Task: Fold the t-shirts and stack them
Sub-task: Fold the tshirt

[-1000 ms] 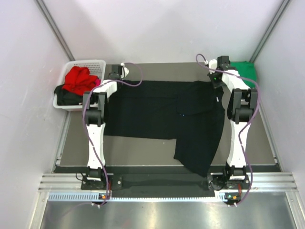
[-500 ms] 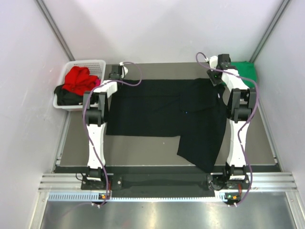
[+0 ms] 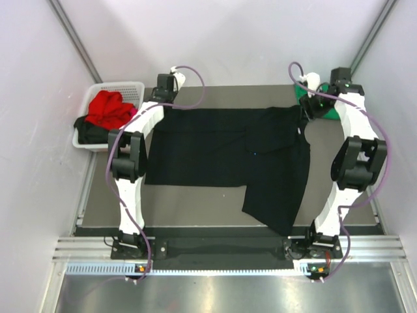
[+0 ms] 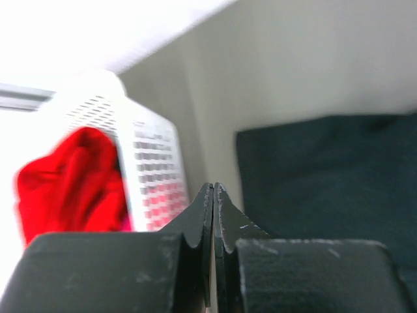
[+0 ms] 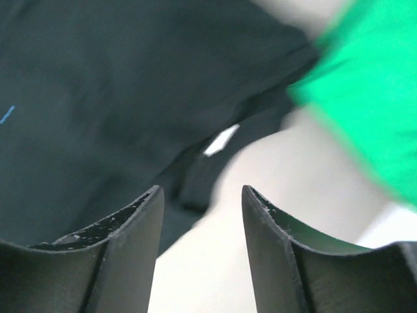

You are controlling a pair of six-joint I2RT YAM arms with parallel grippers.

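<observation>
Black t-shirt (image 3: 208,147) flat on table (image 3: 189,205)

Top camera looked down from above and behind the arm bases (image 3: 130,242), whole table (image 3: 195,199) framed. Left wrist camera, close in, faced past the left hand (image 4: 214,190) toward the basket (image 4: 153,169). Right wrist camera hung close over the black t-shirt (image 5: 98,85), common to all views.

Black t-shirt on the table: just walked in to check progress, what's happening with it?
The black t-shirt lies partly folded; neither arm holds it. The left gripper is shut and empty near its far left corner, beside the white basket. The right gripper hovers open over the far right corner, next to the green t-shirt.
</observation>
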